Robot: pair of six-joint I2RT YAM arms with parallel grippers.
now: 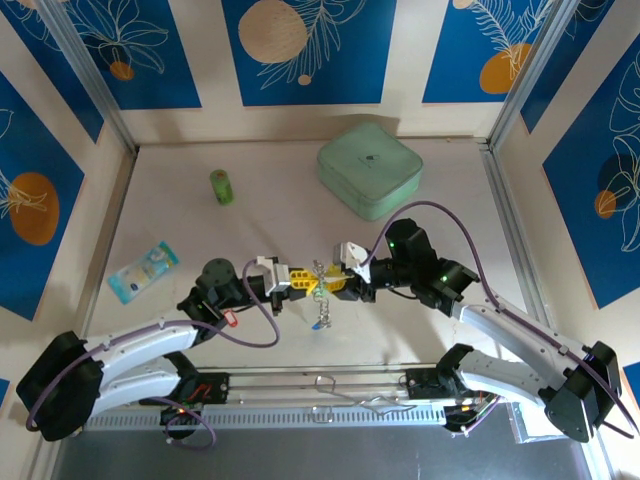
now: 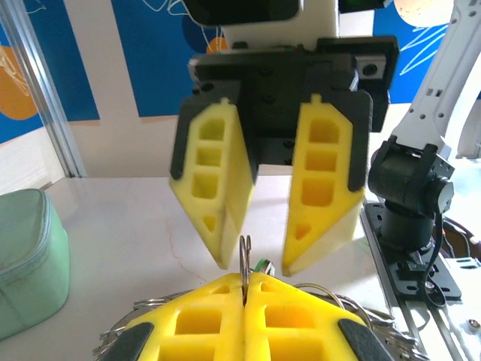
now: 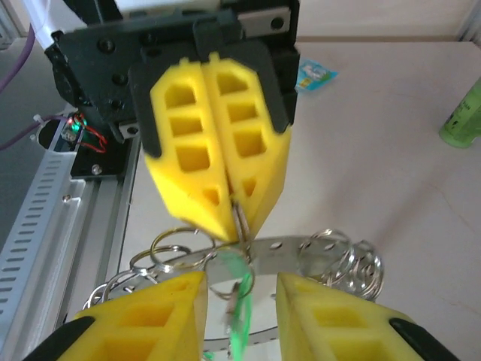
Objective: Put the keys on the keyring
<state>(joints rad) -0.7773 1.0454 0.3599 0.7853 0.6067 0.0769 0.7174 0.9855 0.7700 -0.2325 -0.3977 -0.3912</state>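
Clamped tight in left fingers [image 2: 203, 320]: keyring [image 2: 244, 259] rim, edge-on, over mid tabletop [image 1: 280, 205]; right fingers [image 2: 214, 173] spread either side, gripping nothing. Seen from right wrist: pale green key tag [image 3: 239, 322] dangling below

My left claw [image 1: 296, 281] is clamped tight, its fingers [image 3: 188, 150] pressed flat together and pointing to my right. My right claw [image 1: 341, 284] meets it tip to tip with its jaws spread apart. Both my arms bend inward from their bases, elbows out.
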